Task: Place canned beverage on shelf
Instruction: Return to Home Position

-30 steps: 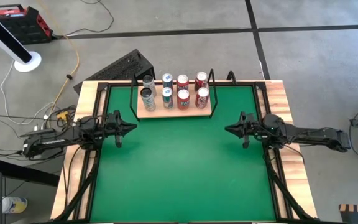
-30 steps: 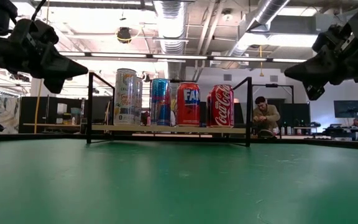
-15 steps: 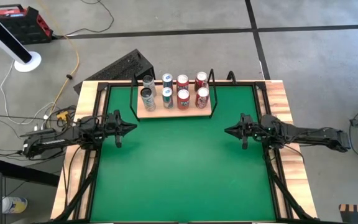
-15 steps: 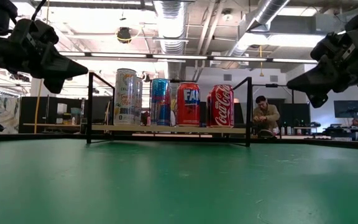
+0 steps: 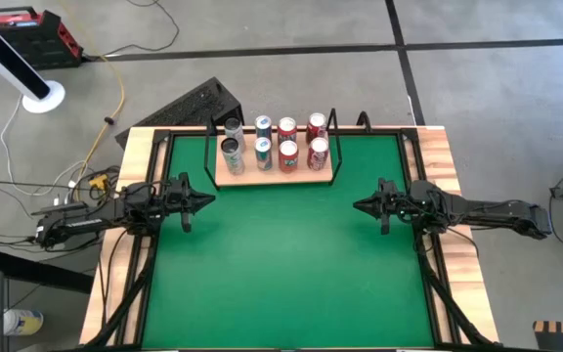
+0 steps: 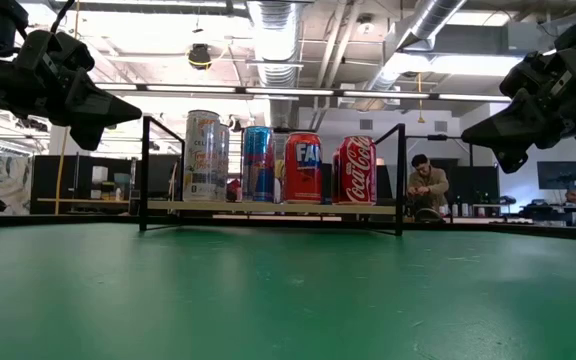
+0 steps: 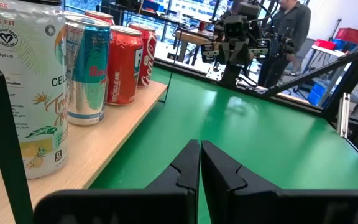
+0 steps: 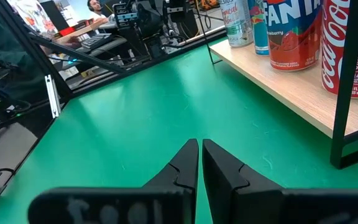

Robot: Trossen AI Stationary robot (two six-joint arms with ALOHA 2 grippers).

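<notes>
Here's the shelf, sitting at the far edge of the green mat, midway between the two arms, and it is full! Eight cans stand upright on the light-wood board inside its thin black wire frame. That's two rows of four, a front row and a back row, each can close beside its neighbour.

Count them off from the left arm's side. First come two pale tall cans, then two blue cans, then two red Fanta cans. Closing the line on the right arm's side are two red Coca-Cola cans. Four kinds, a pair of each, every pair lined up one behind the other. From table height the front four hide most of the back four.

Now the arms. The left gripper hangs over the mat's left side, pointing inward, close to the shelf. Its own camera shows the two dark fingers pressed together, holding nothing. Across the table the right gripper mirrors it over the mat's right side. It points inward too, fingers slightly open and empty. In the low view both grippers sit raised above the mat, one on either side of the shelf. Beyond the table, a person sits in the room behind.
</notes>
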